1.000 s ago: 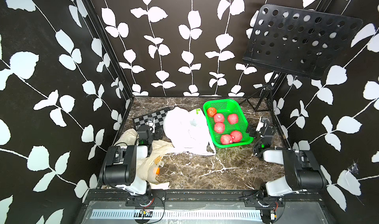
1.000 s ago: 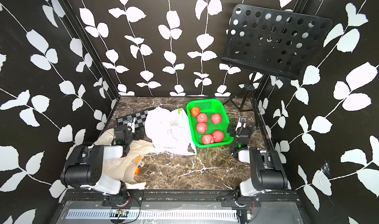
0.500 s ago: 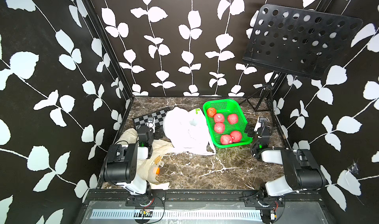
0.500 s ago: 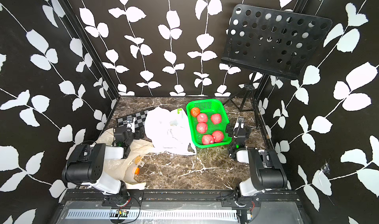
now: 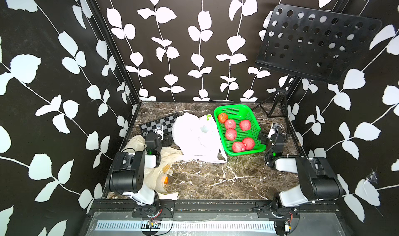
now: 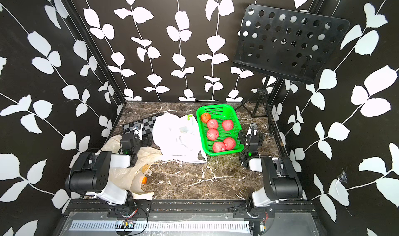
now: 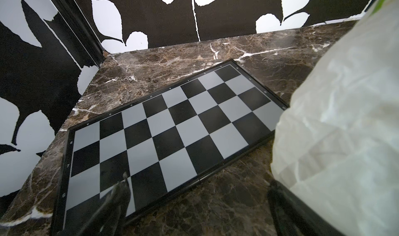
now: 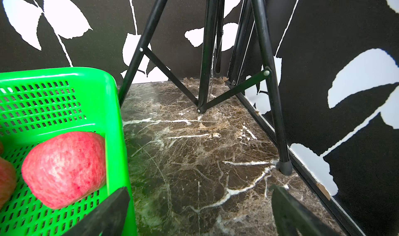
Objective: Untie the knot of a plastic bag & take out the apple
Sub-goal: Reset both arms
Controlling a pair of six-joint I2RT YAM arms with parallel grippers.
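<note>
Cream bag: a crumpled cream plastic bag (image 5: 170, 155) lies well left of the green plastic mesh basket (image 5: 246, 152), partly under my left arm. Something small and orange shows through it.
My left gripper (image 5: 166, 141): left of the basket, just left of the white bag and low over the brown marble tabletop (image 5: 205, 181). My fingers are spread wide with nothing between them.
Chessboard: a flat black-and-grey chequered board (image 7: 172, 127) lies left of the basket, toward its far end.
White bag: a rumpled white plastic bag (image 5: 198, 137) lies against the basket's left wall. I cannot tell whether its knot is tied or whether it holds anything.
Apples: five red apples (image 5: 231, 134) and one orange-red fruit (image 5: 222, 117) lie inside the basket.
My right gripper (image 8: 198, 190): just beside the basket's right wall, fingers wide apart over bare marble, gripping nothing.
Music stand: a black perforated metal stand (image 5: 317, 44) rises behind and right of the basket.
</note>
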